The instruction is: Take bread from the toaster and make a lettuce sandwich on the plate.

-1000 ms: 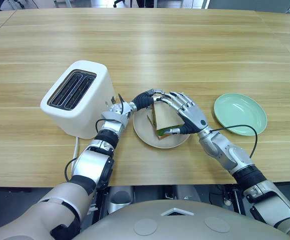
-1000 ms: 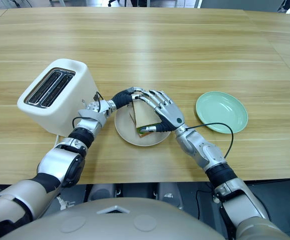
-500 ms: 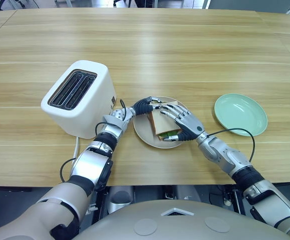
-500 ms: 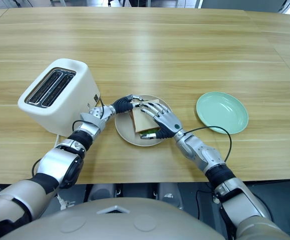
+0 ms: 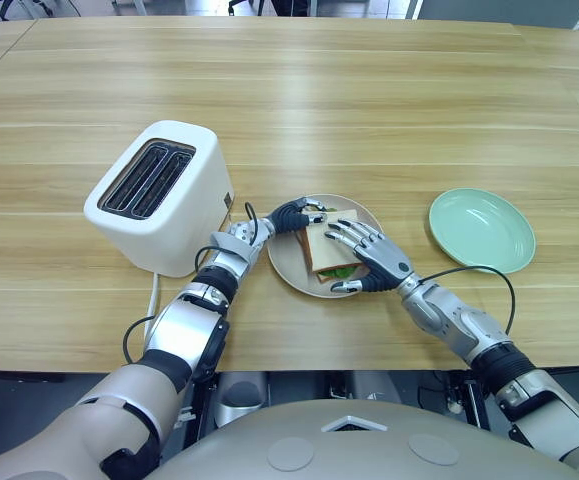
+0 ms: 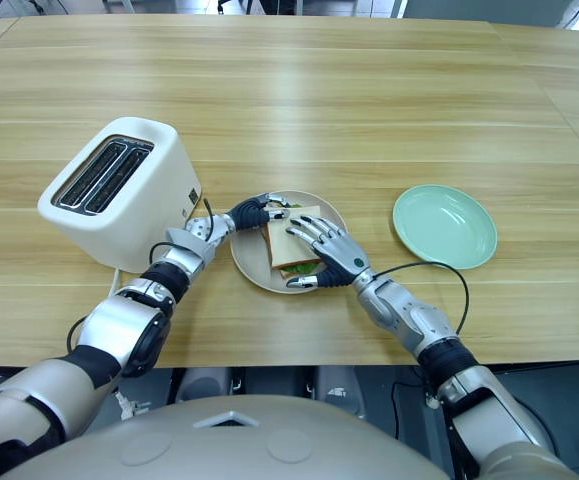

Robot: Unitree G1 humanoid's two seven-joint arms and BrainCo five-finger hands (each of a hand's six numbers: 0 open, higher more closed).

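A sandwich (image 5: 321, 243), a tan bread slice on top with green lettuce showing at its near edge, lies on the beige plate (image 5: 287, 264) just right of the white toaster (image 5: 159, 192). My left hand (image 5: 291, 213) sits at the sandwich's far left corner, fingers curled and pinching the top slice's edge. From the right, my right hand (image 5: 373, 262) hovers low over the sandwich, its fingers spread and open across the bread's right side. Both toaster slots look dark.
A pale green plate (image 5: 481, 228) with nothing on it sits to the right of the beige plate. The toaster's white cord (image 5: 153, 292) runs down to the table's near edge. Bare wooden table (image 5: 319, 100) stretches behind.
Both hands have lowered the tilted bread slice until it lies flat on the lettuce. The right hand has come down lower over the sandwich, and its fingers have stayed spread.
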